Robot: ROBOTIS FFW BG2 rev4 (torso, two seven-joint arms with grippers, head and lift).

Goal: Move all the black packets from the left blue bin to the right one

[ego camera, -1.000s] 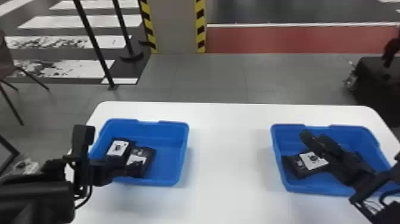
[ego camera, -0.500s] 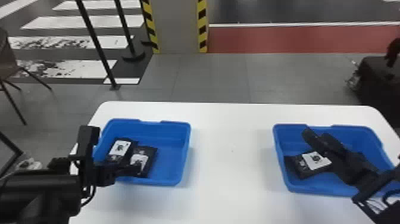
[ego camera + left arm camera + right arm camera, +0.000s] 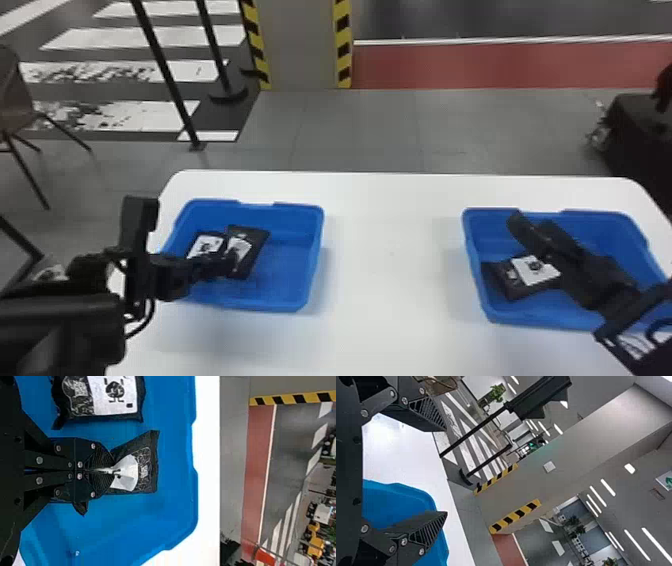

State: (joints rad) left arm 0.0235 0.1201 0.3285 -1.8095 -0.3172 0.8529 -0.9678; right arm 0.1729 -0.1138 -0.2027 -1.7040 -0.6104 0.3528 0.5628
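Black packets (image 3: 500, 282) lie in two blue bins on a white table (image 3: 390, 280). Behind the table, near twelve o'clock in the head view, stands a grey column (image 3: 300, 45) edged with black-and-yellow strips. The left arm (image 3: 60, 325) enters low from eight o'clock, its hand angled down over the left blue bin (image 3: 282, 305) and aimed toward three o'clock. The right arm (image 3: 645, 345) slants in from four o'clock, its fingers aimed toward eleven, over the right blue bin (image 3: 520, 321). The left gripper (image 3: 232, 260) is clamped on a packet (image 3: 257, 240) near the middle of its bin; a loose packet (image 3: 200, 237) lies beside it, toward ten o'clock. The right gripper (image 3: 534, 222) is spread apart and empty, above a labelled packet toward nine o'clock in that bin.

Close up, the left wrist view adds the crumpled white label (image 3: 128, 473) at the left gripper's (image 3: 113, 471) joined fingertips and the dark figure (image 3: 115, 390) printed on the loose packet. The right wrist view adds the wide gap between that gripper's ridged fingers (image 3: 429, 411), plus ceiling lights (image 3: 637, 545) in the room.
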